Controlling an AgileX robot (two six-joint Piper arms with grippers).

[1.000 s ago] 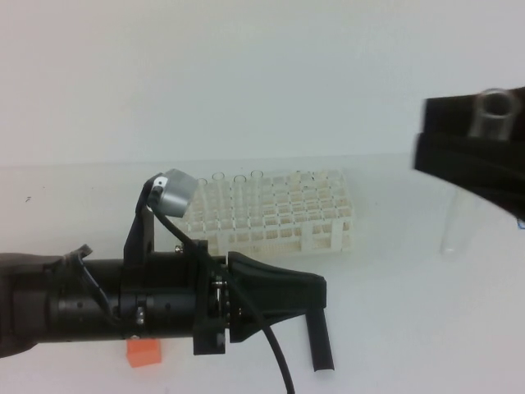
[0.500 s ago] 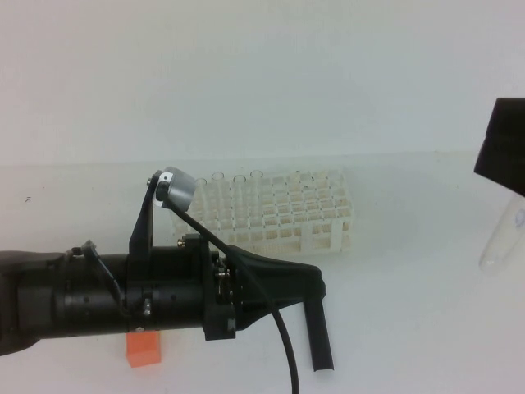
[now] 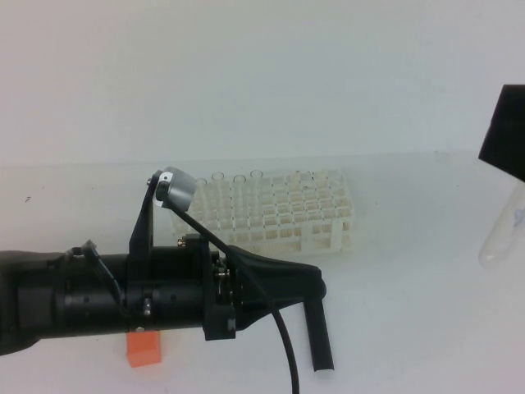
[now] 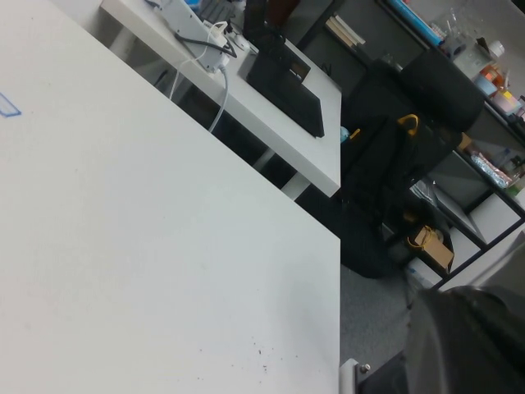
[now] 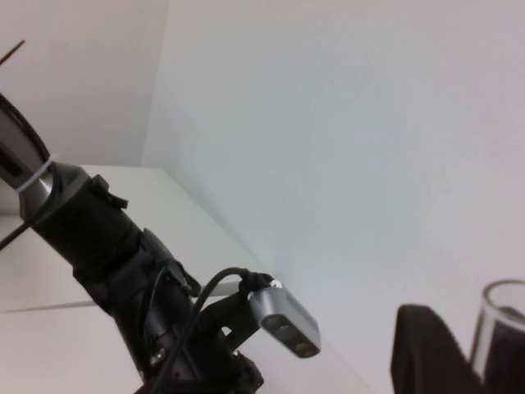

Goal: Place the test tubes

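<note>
A white test tube rack (image 3: 275, 215) stands on the table's middle, with a few clear tubes (image 3: 238, 182) upright in its far row. My right gripper (image 3: 510, 156) hangs at the right edge of the high view, well right of the rack and above the table, shut on a clear test tube (image 3: 500, 236) that hangs nearly upright below it. The tube's open rim (image 5: 502, 305) shows beside a dark finger (image 5: 428, 355) in the right wrist view. My left gripper (image 3: 318, 328) lies low across the front, in front of the rack; nothing shows in it.
An orange cube (image 3: 142, 350) sits on the table under the left arm (image 3: 123, 295). The left arm's camera mount (image 3: 175, 190) rises in front of the rack's left end. The left wrist view looks past the table edge (image 4: 328, 238) to desks and shelves.
My right gripper has carried the tube to the right, to the view's edge, and the tube hanging below it now leans a little more. The left arm shifted slightly.
</note>
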